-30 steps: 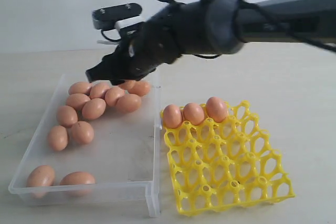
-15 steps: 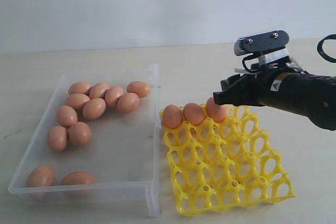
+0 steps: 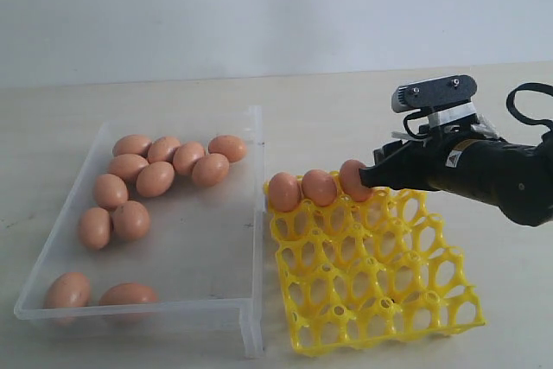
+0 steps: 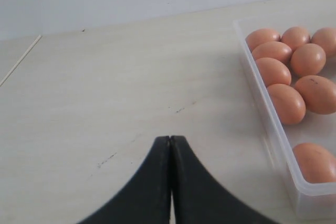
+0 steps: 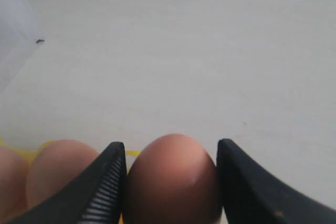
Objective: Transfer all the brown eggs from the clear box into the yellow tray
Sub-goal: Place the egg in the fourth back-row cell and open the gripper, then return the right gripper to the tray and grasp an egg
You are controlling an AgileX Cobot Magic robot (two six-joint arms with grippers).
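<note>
The right gripper [image 3: 370, 177] has been brought from above the clear box [image 3: 199, 248] down to the far row of the yellow tray [image 3: 285, 252], where three brown eggs [image 3: 318, 187] are seated. Twelve more are counted in the box. In the left wrist view, the left gripper [image 4: 170, 140] is seen closed and empty over the table [image 4: 105, 87]. In the right wrist view, one egg [image 5: 170, 182] is clamped between widely parted jaws, and a neighbouring egg is seen just beside them.
</note>
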